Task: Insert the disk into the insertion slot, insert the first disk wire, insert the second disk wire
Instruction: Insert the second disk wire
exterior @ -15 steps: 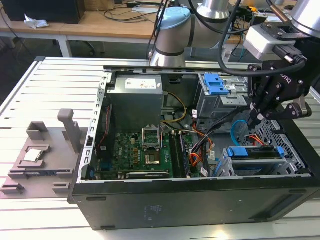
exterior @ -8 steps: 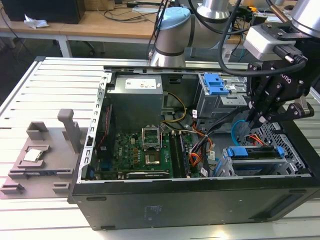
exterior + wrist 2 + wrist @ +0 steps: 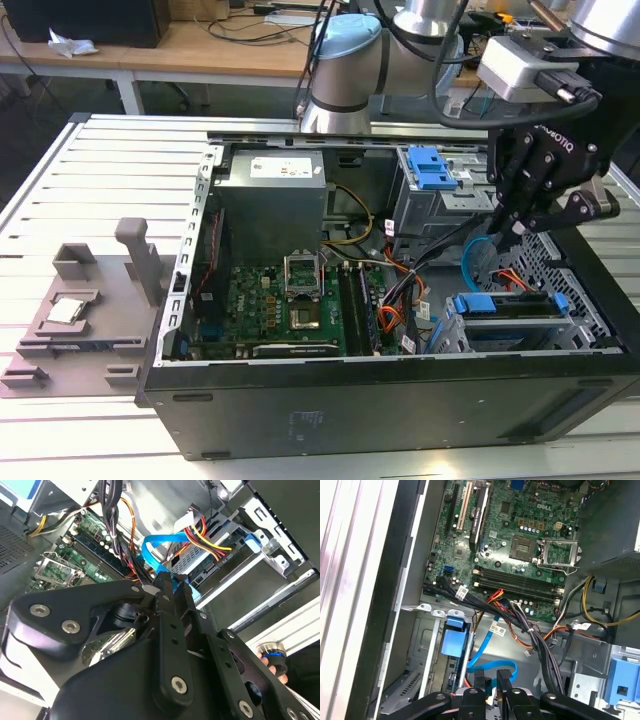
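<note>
The disk (image 3: 512, 308), in its blue caddy, already sits in the slot (image 3: 560, 330) of the perforated cage at the front corner of the case (image 3: 380, 410), on the exterior view's right. Its long axis runs along the cage, roughly parallel to the case's near long wall. The pincer (image 3: 512, 228) hangs just above and a little behind it, fingers pointing down toward the disk's rear edge.

In both wrist views the fingers (image 3: 492, 687) stand narrow, almost together, and the blue wire (image 3: 492, 667) loops up to their tips. It seems to lie between them, not yet pinched, though the fingertips themselves cover the wire's plug, so this is a judgement.

In the second wrist view the wire (image 3: 160, 547) arcs toward the disk's connector end, where a red-and-yellow bundle (image 3: 207, 537) also lands. Whether either plug is seated cannot be made out there, as the pincer's own body blocks the nearer part. The motherboard (image 3: 520, 545) lies well apart, toward the case's middle.
</note>
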Available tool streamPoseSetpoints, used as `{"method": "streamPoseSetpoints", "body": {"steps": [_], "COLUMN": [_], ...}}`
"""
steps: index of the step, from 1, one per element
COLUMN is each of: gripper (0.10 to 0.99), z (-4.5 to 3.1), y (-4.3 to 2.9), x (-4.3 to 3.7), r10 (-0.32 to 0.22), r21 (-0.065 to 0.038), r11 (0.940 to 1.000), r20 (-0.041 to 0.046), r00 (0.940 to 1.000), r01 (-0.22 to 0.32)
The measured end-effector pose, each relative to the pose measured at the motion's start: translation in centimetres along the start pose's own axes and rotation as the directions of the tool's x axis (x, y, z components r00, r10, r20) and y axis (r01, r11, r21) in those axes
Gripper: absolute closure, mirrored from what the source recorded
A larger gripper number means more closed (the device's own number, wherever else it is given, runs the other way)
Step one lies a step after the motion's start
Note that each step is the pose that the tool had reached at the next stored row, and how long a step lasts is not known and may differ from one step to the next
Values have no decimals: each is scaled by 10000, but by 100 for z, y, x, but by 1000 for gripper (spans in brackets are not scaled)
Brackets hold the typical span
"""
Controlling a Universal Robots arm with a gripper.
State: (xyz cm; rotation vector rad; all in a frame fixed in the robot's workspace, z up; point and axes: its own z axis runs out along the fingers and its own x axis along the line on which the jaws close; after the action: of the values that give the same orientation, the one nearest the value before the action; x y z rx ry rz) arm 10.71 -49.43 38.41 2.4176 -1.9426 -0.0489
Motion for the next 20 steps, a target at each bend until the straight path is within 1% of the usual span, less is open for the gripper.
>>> {"method": "streamPoseSetpoints", "body": {"steps": [2,3,5,6,10,11,17,18,20], "gripper": [843,843,843,843,843,922,925,925,925], "z": [3,14,54,65,66,67,68,68,75], "y": [0,-2,-5,-6,-5,-5,-5,0,16], "x": [-15,-27,-34,-35,-34,-34,-30,-11,63], "r10": [-7,-15,-19,-19,-18,-18,-18,-18,-20], "r21": [-57,-106,-136,-142,-143,-143,-143,-141,-125], "r11": [10000,9999,9999,9999,9999,9999,9999,9999,9999], "r20": [-257,-479,-616,-640,-647,-646,-648,-642,-568], "r00": [9997,9989,9981,9980,9979,9979,9979,9979,9984], "r01": [5,10,11,10,9,9,9,9,13]}}
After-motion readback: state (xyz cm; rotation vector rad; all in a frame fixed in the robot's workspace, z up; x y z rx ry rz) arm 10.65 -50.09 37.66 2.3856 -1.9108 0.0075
